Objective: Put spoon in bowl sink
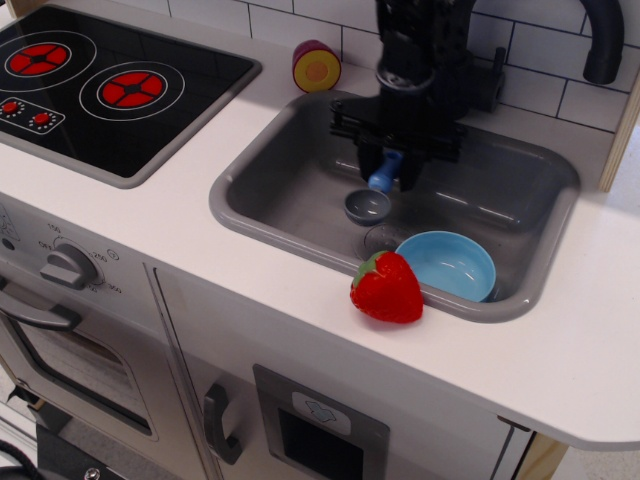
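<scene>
My black gripper (390, 172) is shut on the blue handle of the spoon (375, 195) and holds it above the floor of the grey sink (290, 170). The spoon's dark-grey cup head hangs down toward the front. The light-blue bowl (447, 265) sits on the sink floor at the front right, below and to the right of the spoon. The faint round outline of the drain lies on the sink floor just left of the bowl.
A red toy strawberry (386, 287) lies on the sink's front rim beside the bowl. A yellow and purple round toy (316, 66) stands behind the sink. A black stovetop (110, 85) is at the left. A black tap (604, 40) rises at the back right.
</scene>
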### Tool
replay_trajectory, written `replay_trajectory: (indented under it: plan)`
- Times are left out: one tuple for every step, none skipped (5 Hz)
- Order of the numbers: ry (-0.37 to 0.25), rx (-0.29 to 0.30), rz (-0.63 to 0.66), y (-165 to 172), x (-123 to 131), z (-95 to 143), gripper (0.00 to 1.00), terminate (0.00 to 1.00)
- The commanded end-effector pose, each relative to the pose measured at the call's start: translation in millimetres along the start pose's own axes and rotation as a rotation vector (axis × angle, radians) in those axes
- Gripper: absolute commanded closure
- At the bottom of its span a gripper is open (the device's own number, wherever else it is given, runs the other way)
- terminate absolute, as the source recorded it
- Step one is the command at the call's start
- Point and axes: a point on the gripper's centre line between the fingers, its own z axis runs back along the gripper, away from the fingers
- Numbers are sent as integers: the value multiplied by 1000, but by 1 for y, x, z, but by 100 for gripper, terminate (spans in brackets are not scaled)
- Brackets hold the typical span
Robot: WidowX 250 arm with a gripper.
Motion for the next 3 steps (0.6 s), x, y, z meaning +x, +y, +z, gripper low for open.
replay_trajectory:
  plan:
    - [-91, -27, 106, -19, -1, 41, 100, 0]
    - [-111, -25, 132, -29, -10, 43, 100, 0]
    - [-134, -21, 141, -38, -18, 42, 100, 0]
